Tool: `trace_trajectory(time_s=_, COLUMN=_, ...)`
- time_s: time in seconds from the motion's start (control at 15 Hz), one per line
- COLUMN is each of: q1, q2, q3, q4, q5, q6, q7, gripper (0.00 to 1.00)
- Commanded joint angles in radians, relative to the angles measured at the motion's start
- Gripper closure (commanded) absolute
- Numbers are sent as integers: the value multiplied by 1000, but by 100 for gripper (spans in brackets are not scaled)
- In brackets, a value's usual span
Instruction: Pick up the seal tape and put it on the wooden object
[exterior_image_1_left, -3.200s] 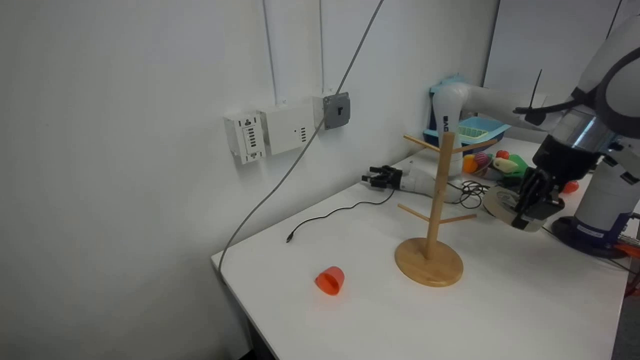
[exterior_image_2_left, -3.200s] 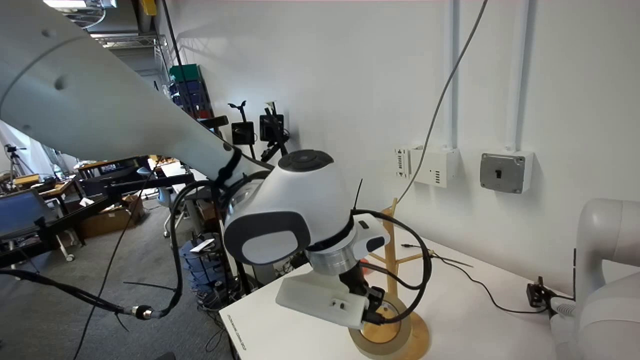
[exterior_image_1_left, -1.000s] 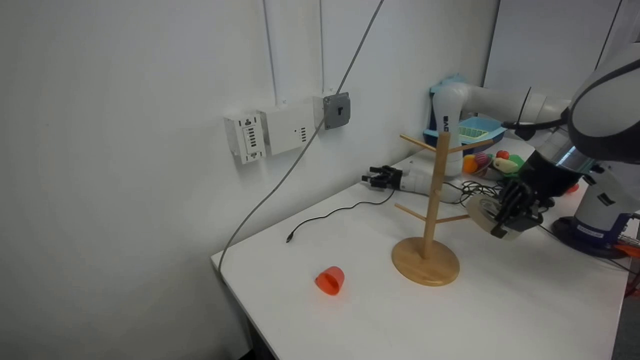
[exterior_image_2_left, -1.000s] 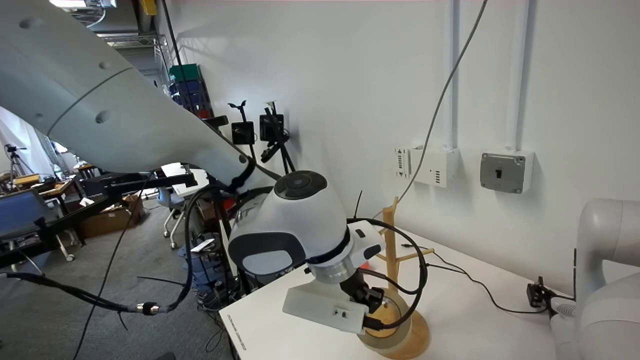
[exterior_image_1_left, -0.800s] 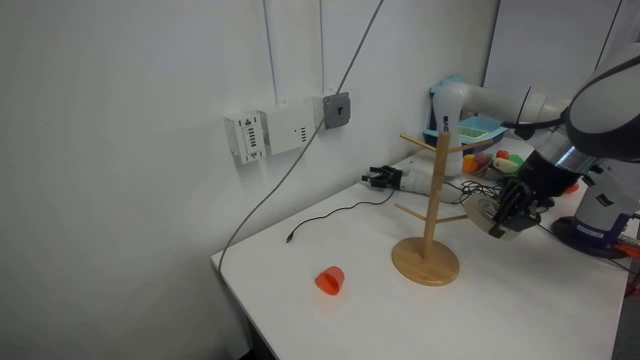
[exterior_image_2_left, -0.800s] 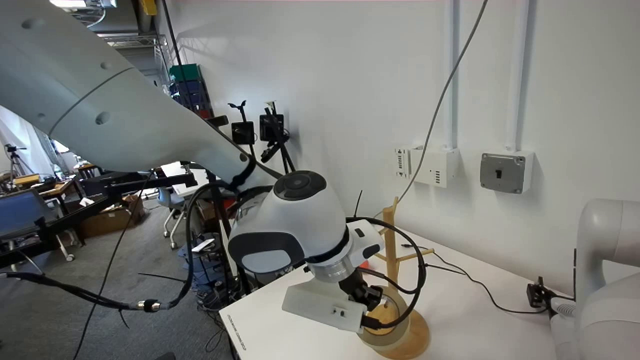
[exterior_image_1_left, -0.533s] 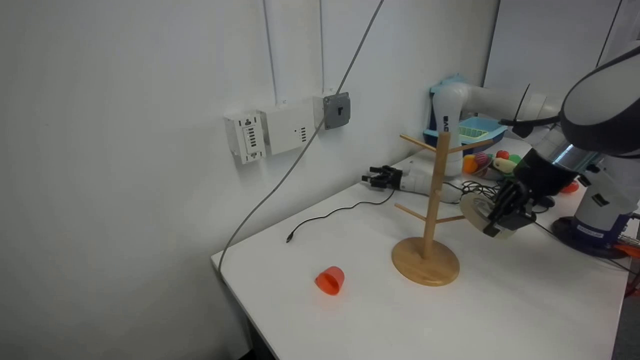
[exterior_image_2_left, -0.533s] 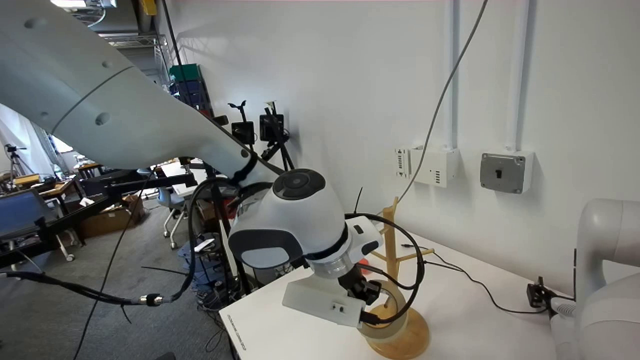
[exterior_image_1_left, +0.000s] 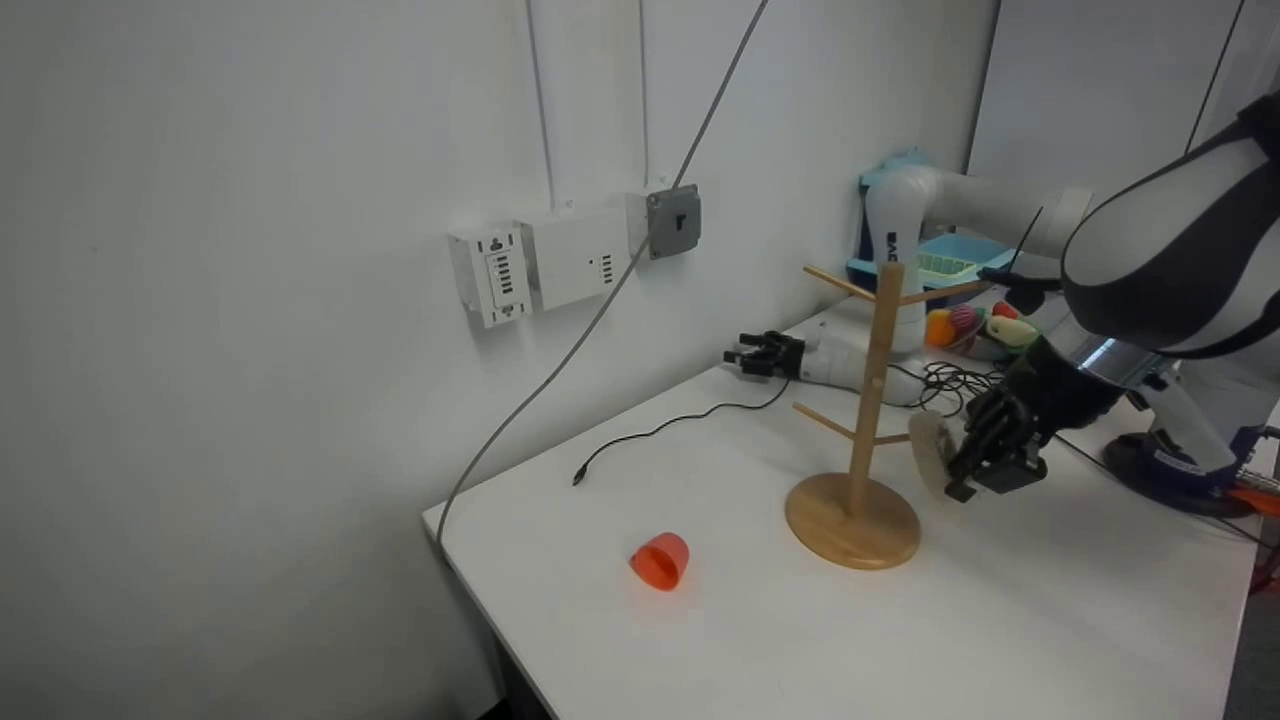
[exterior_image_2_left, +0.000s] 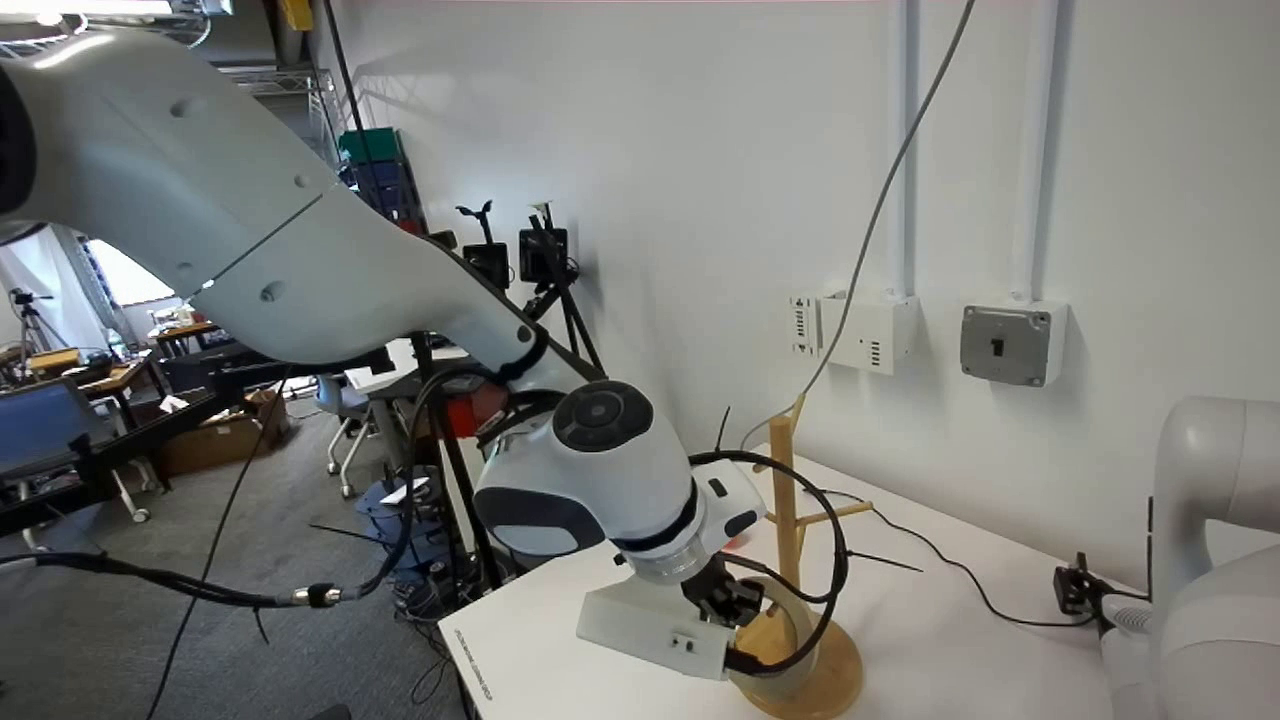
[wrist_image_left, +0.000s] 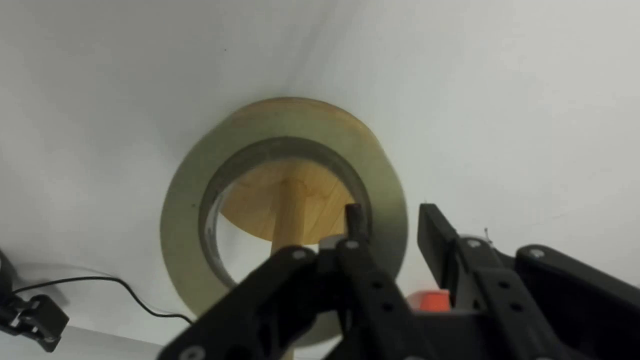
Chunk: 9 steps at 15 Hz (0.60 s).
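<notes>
In the wrist view, the gripper (wrist_image_left: 390, 215) is opening around the tape's wall, one finger inside the hole, one outside. The stand (wrist_image_left: 289, 215) shows through the hole.

In an exterior view, the tape (exterior_image_2_left: 780, 684) overlaps the foot of the stand (exterior_image_2_left: 785, 510).

In an exterior view, the tape (exterior_image_1_left: 930, 455) is off the table (exterior_image_1_left: 760, 640), between gripper and stand, just beside a low peg (exterior_image_1_left: 891, 439). The stand's long axis is upright; the tape is steeply tilted, hole toward the stand. Peg entry into the hole cannot be determined. The next move probably releases the tape onto that peg. Quantities: one gripper in use, one tape, one stand, four distinct pegs, one orange cup (exterior_image_1_left: 662, 560).
</notes>
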Motion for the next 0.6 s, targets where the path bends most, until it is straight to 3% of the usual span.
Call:
trace_trajectory(time_s=0.0, q1=-33, q2=46, q3=18, q4=27, q5=37, q6=10, q7=-64, gripper=36)
trace_trajectory(time_s=0.27, q1=-34, q2=66, q3=17, q4=30, q5=26, q6=8, q7=-61, gripper=5)
trace_trajectory(time_s=0.53, q1=34, q2=42, q3=-74, q4=-11, q5=-110, q6=-28, q7=69, gripper=0)
